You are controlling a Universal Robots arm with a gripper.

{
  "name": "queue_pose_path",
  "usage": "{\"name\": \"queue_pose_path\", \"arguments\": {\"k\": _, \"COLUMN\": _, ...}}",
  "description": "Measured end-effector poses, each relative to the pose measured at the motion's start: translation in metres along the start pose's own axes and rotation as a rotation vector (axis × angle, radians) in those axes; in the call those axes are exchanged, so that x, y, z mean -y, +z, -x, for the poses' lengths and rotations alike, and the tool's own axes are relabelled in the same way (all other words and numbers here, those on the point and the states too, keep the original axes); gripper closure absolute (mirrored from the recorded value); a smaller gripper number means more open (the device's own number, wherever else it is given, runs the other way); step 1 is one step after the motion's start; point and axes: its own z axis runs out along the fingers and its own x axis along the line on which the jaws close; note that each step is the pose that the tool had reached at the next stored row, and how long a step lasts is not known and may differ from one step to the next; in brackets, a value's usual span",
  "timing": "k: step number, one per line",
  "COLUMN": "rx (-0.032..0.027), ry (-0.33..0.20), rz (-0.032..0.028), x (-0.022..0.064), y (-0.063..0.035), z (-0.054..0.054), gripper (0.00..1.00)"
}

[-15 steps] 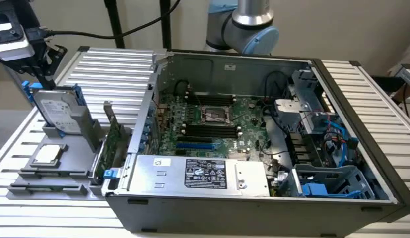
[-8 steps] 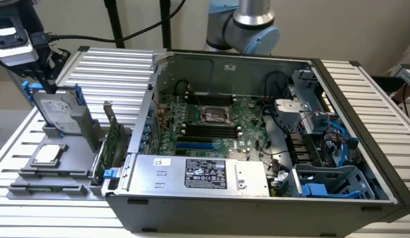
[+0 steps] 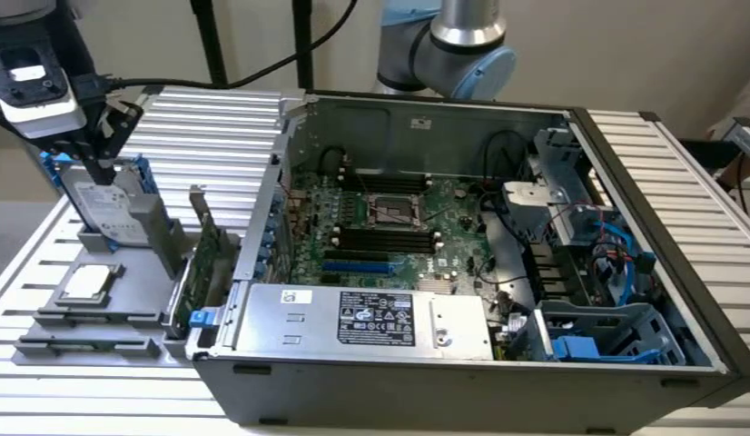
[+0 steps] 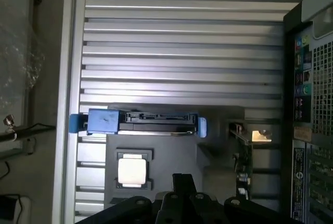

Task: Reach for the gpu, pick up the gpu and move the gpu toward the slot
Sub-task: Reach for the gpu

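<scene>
Exterior view: The gripper [image 3: 99,175] hangs at the far left, directly above the hard drive [image 3: 109,213]. Its fingers are closed together and hold nothing. The gpu [image 3: 203,262] stands on edge in the gray holder [image 3: 131,320], just left of the computer case [image 3: 472,392] and right of the chip [image 3: 87,282].

Wrist view: The gripper [image 4: 183,180] is closed and empty, positioned between the chip [image 4: 131,171] and the gpu [image 4: 241,156]. The gpu is edge-on beside the computer case [image 4: 312,104], apart from the gripper.
</scene>
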Motion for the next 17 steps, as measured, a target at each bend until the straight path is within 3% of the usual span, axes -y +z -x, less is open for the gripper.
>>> {"name": "queue_pose_path", "arguments": {"k": 9, "rx": -0.0112, "ry": 0.0, "rz": 0.0002, "x": 0.0225, "y": -0.0016, "z": 0.028, "gripper": 0.89}}
{"name": "queue_pose_path", "arguments": {"k": 17, "rx": -0.0161, "ry": 0.001, "rz": 0.0003, "x": 0.037, "y": -0.0024, "z": 0.063, "gripper": 0.89}}
